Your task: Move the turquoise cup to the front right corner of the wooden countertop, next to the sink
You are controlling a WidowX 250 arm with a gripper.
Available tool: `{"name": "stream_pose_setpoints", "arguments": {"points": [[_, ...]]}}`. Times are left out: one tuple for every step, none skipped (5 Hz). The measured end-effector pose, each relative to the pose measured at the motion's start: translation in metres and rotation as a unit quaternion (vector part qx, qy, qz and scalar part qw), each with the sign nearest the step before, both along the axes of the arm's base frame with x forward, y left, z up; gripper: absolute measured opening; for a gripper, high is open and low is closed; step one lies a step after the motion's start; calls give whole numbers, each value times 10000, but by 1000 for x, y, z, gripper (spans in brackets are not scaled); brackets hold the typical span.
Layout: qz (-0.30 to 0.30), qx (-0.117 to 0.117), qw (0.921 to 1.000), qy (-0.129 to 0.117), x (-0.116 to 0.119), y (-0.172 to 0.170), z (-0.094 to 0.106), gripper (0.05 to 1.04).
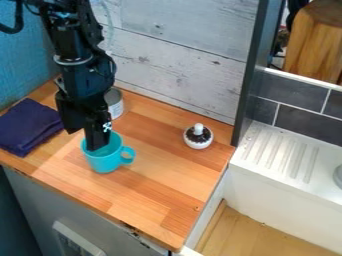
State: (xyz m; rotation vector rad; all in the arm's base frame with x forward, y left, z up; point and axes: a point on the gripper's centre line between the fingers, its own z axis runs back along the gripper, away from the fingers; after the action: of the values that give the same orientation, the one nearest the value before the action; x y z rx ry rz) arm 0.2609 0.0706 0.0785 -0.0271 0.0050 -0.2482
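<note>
hand (85, 140) pointing down, spread apart, one finger (99, 141) inside the turquoise mug (108, 162)

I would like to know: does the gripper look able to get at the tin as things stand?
Probably not directly. The gripper seems to dip into the cup, so it would first have to lift out, and the tin stands close behind the arm, partly hidden by it.
</note>
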Motion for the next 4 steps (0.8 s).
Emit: {"name": "stream_pose_setpoints", "arguments": {"points": [[-7, -35, 9999, 125, -3, -1, -7, 1001], [-51, -24, 10000, -24, 1, -2, -11, 1001], [-140, 41, 9998, -155, 6, -8, -12, 1001], [-222, 102, 9996, -163, 9, -10, -20, 1001]]}}
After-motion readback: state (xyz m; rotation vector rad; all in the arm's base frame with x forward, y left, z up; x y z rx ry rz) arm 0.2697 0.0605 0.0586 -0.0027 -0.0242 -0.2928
